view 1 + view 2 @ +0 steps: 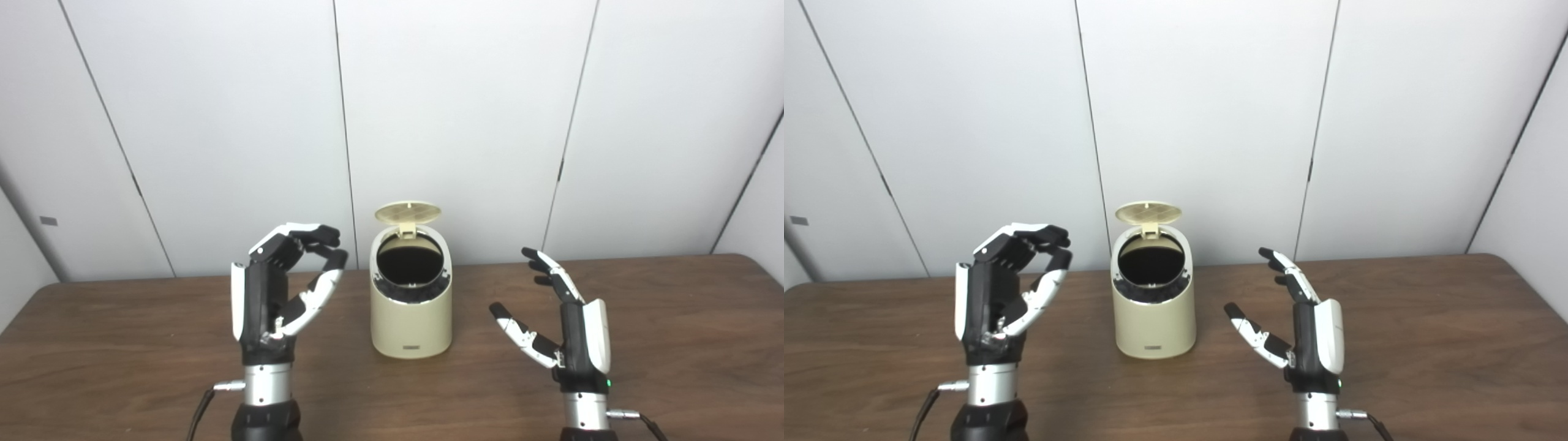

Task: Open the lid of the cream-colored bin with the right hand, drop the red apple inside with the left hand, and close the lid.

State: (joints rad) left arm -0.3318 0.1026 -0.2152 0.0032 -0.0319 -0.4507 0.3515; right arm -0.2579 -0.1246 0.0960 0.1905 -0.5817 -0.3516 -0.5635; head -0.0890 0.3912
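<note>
White wall panels are seen behind a brown table [674,343]. At the table's middle a cream bin [411,318] is set, its lid [408,212] raised. The left hand [278,288] is curled with nothing held; the right hand [563,318] is spread, empty. No apple can be seen.

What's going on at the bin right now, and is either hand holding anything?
The cream-colored bin stands mid-table with its lid flipped up and the dark opening exposed. Neither hand touches it. The left hand is raised to the bin's left, fingers curled toward the thumb but holding nothing. The right hand is raised to the bin's right, open, fingers spread. No red apple shows on the table or in either hand; the bin's inside is too dark to tell.
</note>
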